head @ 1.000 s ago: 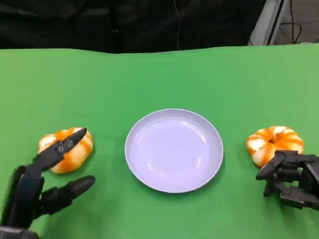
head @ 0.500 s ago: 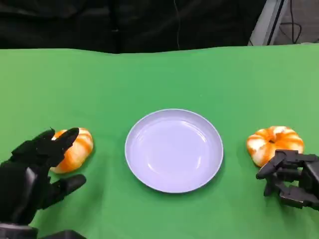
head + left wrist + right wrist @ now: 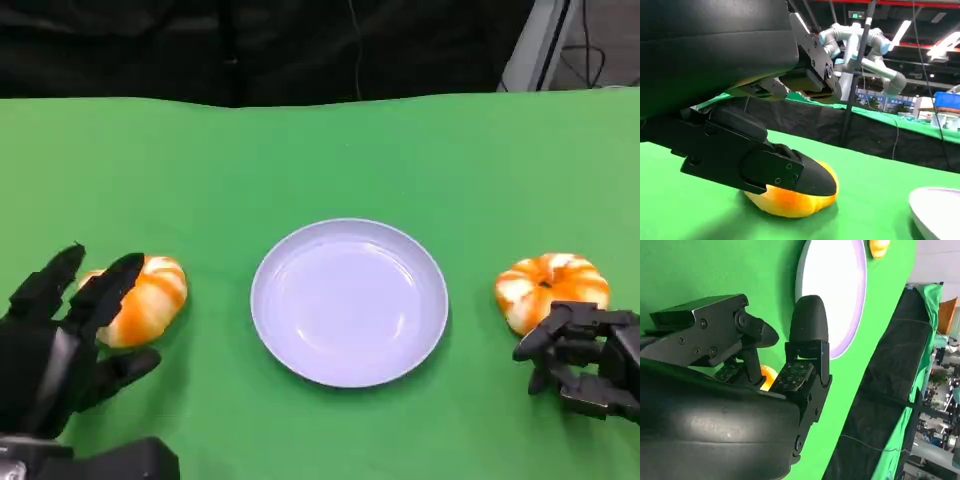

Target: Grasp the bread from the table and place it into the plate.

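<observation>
No legible text or labels anywhere

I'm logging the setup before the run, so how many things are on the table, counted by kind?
Bread: 2, the left bread by the left hand, the right bread by the right hand
Plate: 1
Total: 3
</observation>
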Available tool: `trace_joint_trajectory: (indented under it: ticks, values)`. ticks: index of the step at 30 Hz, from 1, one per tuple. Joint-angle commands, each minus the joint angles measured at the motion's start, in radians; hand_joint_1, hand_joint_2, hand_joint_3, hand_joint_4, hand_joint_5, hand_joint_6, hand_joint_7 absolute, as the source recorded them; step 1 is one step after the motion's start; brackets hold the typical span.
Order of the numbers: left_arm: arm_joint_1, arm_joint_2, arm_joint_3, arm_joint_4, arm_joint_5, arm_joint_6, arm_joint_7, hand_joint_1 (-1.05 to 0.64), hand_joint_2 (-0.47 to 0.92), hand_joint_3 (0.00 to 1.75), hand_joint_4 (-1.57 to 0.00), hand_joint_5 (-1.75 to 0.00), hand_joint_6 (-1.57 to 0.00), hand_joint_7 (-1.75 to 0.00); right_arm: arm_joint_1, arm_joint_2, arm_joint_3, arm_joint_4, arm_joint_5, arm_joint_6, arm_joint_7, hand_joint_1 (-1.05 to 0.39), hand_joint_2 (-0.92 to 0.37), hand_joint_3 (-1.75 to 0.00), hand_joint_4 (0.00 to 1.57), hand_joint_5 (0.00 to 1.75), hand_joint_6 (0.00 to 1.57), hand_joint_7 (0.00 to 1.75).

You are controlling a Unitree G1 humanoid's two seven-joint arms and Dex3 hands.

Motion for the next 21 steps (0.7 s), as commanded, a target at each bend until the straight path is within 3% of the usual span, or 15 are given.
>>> trace_joint_trajectory:
  ticks: [1, 13, 21]
  values:
    - [-0.038, 0.026, -0.026, 0.051, -0.034, 0.005, 0.013, -0.78, 0.92, 0.12, -0.32, 0.0, -0.47, 0.0, 0.005, -0.02, 0.001, -0.001, 0.0, -0.004, -0.014, 0.15, -0.74, -0.8, 0.9, 1.39, 0.94, 0.99]
    - [-0.104, 0.025, -0.09, 0.147, -0.096, -0.013, 0.002, -0.78, 0.92, 0.07, -0.29, 0.0, -0.38, 0.0, 0.004, -0.02, -0.005, -0.003, 0.014, -0.002, 0.004, 0.15, -0.74, -0.81, 0.89, 1.4, 0.94, 1.0]
    - [-0.162, -0.01, -0.128, 0.215, -0.119, 0.005, -0.014, -0.76, 0.9, 0.02, -0.3, -0.01, -0.35, 0.0, 0.003, -0.033, -0.006, -0.003, 0.009, 0.009, 0.004, 0.11, -0.8, -0.77, 0.87, 1.45, 0.9, 1.07]
